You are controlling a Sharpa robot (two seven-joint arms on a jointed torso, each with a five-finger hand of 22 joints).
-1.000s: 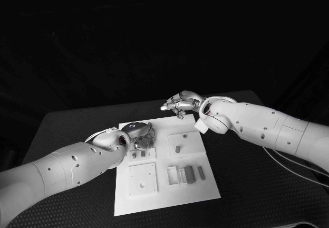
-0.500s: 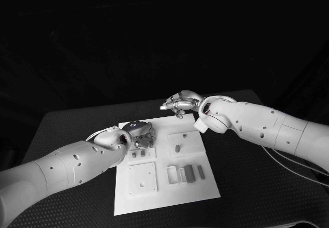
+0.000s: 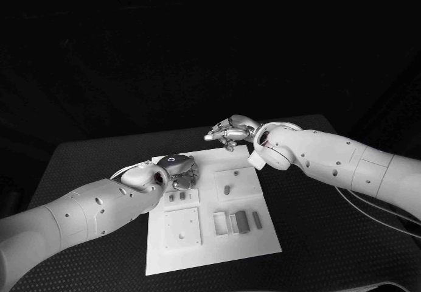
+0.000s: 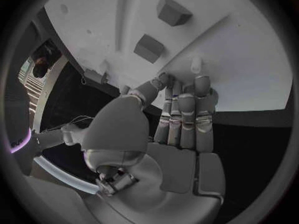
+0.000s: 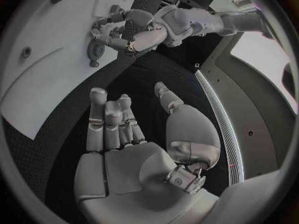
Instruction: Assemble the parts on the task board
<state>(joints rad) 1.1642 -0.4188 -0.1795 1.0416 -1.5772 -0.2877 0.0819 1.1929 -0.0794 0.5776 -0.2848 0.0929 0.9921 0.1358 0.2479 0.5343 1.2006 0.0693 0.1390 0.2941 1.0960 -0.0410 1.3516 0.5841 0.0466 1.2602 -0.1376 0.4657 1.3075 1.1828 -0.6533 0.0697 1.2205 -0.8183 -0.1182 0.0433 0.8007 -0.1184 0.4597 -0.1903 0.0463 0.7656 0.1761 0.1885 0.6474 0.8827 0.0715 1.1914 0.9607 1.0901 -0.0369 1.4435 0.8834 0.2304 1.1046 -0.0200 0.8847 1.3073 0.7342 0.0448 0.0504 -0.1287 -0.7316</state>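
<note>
board: task board [image 3: 210, 243] sits mid-table [image 3: 333, 243]
left hand [image 3: 182, 172]: over the board's far-left corner
right hand [image 3: 230, 132]: just past the far edge – off the board
parts [image 3: 238, 222]: near-right on the board

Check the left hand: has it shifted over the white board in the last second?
No. The left hand sits at the same spot over the board's far left corner; any shift is too small to tell.

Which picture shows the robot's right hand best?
The right wrist view: the right hand sits big in the middle, palm toward the camera, fingers apart, holding nothing. The head view shows it small and far off, past the task board. The left wrist view gives nothing clear of it.
</note>
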